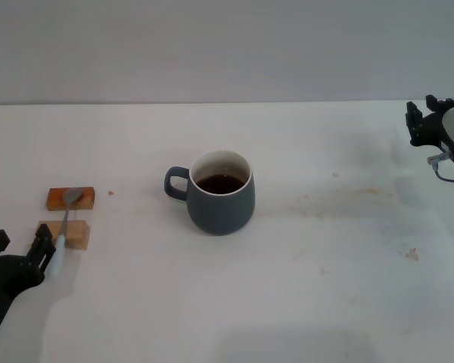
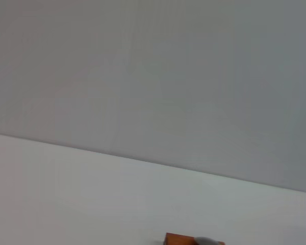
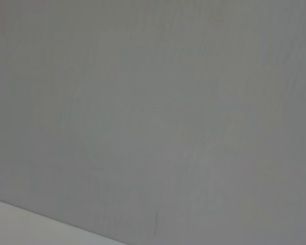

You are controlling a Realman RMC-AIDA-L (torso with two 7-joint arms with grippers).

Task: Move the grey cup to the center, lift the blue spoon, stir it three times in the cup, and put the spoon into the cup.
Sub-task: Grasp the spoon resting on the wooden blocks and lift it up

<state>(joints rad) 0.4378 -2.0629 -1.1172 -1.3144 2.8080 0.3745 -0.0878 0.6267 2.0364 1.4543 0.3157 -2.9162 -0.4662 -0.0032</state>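
Note:
The grey cup (image 1: 221,195) stands at the table's middle, handle pointing left, dark liquid inside. The blue spoon (image 1: 63,227) lies at the left across two wooden blocks. Its metal bowl rests on the far block and its pale handle runs toward me. My left gripper (image 1: 20,243) is open, low at the near left. Its inner finger sits just beside the handle's end, and the handle is not between the fingers. My right gripper (image 1: 425,119) hangs open at the far right edge, well away from the cup. The left wrist view catches the spoon's bowl (image 2: 206,241) at its edge.
The orange-brown block (image 1: 70,198) and the tan block (image 1: 69,234) carry the spoon; the orange one (image 2: 183,239) also shows in the left wrist view. Faint brown stains (image 1: 340,198) mark the white table to the right of the cup. A grey wall stands behind.

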